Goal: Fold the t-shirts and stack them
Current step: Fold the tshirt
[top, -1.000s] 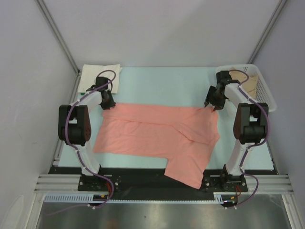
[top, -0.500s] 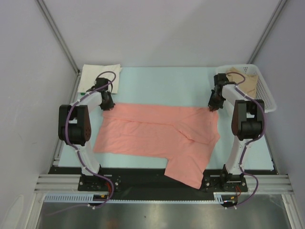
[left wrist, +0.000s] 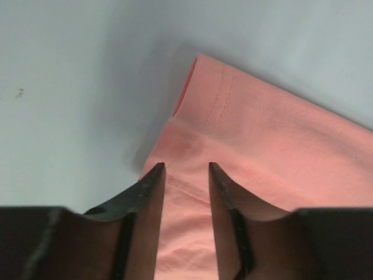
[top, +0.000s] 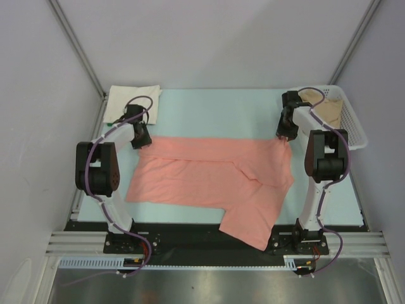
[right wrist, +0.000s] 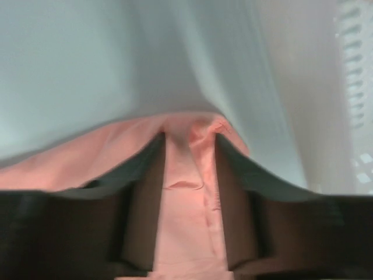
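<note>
pale blue table (top: pixel 209 111) under grey walls: from above, the pink shirt (top: pixel 209 177) lies spread across it, one end hanging over the near edge. left gripper (top: pixel 140 134) and right gripper (top: pixel 284 134) sit at its two far corners, likely to lift that edge for a fold. a white shirt (top: pixel 130 98) lies folded far left; the basket (top: pixel 354 126) at far right holds a tan shirt (top: pixel 326 107).

left wrist: fingers (left wrist: pixel 145 192) partly closed, pink cloth between them.

right wrist: fingers (right wrist: pixel 145 175) likewise narrowed over a bunched corner; a firm pinch cannot be confirmed.

Pretty sure I'm in a lab test cell: plain grey panel walls (top: pixel 209 44) on three sides, aluminium rail (top: pixel 215 242) along the bottom edge, pale blue table (top: pixel 215 114) mid-frame, nothing homey.
</note>
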Controlling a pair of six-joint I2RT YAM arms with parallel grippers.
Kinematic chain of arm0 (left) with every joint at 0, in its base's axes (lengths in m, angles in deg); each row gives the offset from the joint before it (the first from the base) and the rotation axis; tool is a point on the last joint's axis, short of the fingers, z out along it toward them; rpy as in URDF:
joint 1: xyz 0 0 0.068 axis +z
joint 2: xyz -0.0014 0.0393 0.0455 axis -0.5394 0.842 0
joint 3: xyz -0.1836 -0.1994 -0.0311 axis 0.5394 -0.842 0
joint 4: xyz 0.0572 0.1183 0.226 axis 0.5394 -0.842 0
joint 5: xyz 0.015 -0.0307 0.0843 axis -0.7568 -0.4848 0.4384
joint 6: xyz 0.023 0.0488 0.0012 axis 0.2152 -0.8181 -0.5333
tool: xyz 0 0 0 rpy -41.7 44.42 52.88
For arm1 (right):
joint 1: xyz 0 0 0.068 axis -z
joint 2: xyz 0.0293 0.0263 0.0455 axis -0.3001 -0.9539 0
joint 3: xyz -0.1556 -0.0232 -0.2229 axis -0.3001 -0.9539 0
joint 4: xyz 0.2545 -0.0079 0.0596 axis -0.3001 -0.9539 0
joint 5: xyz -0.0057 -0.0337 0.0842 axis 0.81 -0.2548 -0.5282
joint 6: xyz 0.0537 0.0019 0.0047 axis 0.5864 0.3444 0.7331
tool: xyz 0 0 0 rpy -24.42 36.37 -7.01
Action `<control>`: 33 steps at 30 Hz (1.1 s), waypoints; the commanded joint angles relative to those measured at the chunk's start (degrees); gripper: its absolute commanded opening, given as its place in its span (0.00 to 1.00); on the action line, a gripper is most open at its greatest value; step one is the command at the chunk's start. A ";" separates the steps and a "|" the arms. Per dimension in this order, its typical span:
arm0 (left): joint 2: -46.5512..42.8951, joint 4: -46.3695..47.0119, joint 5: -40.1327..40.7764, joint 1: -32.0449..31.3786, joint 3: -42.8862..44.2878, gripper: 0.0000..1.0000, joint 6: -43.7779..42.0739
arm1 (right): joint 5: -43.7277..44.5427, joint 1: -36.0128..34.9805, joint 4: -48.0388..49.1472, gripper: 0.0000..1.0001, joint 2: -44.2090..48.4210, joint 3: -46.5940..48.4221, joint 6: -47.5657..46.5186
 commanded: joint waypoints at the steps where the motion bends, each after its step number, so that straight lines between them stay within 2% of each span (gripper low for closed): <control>1: -5.59 -1.38 2.98 0.28 2.85 0.44 0.67 | 4.63 -1.35 -4.81 0.49 0.43 2.37 -0.69; 2: -6.91 -1.56 2.63 0.37 2.85 0.46 0.94 | 5.60 -1.88 -7.17 0.64 2.88 2.45 -0.26; 5: -7.79 -2.79 1.32 0.37 2.41 0.48 2.25 | 5.01 -3.73 -13.51 0.78 7.01 2.89 2.56; 7: -7.97 -2.44 0.09 0.64 1.45 0.48 2.78 | 2.55 -4.44 -14.49 0.78 10.45 0.27 3.96; 8: -7.89 -2.44 -0.09 0.81 0.84 0.48 2.96 | -1.47 -4.44 -13.18 0.78 14.99 -4.88 4.14; 11: -7.19 -2.61 -2.02 1.34 0.74 0.49 1.91 | -6.67 -4.53 -9.67 0.76 21.17 -12.21 3.18; 12: -7.53 -2.44 -3.51 1.25 0.39 0.45 1.47 | -8.35 -4.70 -8.52 0.75 24.23 -16.14 2.31; 13: -9.36 -0.87 -5.52 0.73 -1.52 0.41 1.03 | -10.19 -5.49 -7.47 0.72 26.44 -19.32 1.17; 16: -12.26 2.20 -7.73 -0.24 -5.13 0.40 1.38 | -13.45 -5.58 -7.63 0.67 28.30 -24.25 1.68; 18: -13.85 2.92 -7.74 -1.64 -8.21 0.41 1.55 | -14.69 -5.84 -6.93 0.55 30.05 -29.42 2.12; 20: -15.96 2.83 -8.44 -2.87 -10.84 0.38 2.16 | -16.53 -5.67 -5.18 0.47 32.95 -31.99 2.30; 21: -17.02 3.18 -8.71 -4.97 -11.90 0.36 2.43 | -17.67 -5.67 -4.74 0.47 33.66 -32.61 2.21; 25: -22.55 7.48 -13.36 -11.31 -17.35 0.37 4.18 | -28.30 -8.73 -1.84 0.53 35.07 -33.67 2.38; 26: -24.30 8.19 -15.45 -12.01 -19.54 0.37 6.54 | -29.54 -9.88 -0.44 0.60 36.12 -34.89 3.26; 28: -25.72 10.73 -17.66 -13.60 -22.44 0.37 9.53 | -30.07 -14.01 5.33 0.66 38.31 -37.79 6.42; 30: -26.78 10.92 -17.76 -15.00 -23.34 0.37 10.43 | -27.45 -16.64 11.67 0.75 42.88 -44.72 12.19; 31: -27.13 10.31 -17.93 -15.18 -23.60 0.37 10.60 | -26.83 -18.22 18.92 0.77 44.29 -47.88 14.49; 33: -28.35 9.78 -19.16 -15.36 -24.22 0.37 10.78 | -24.73 -18.94 24.86 0.79 47.53 -54.64 18.71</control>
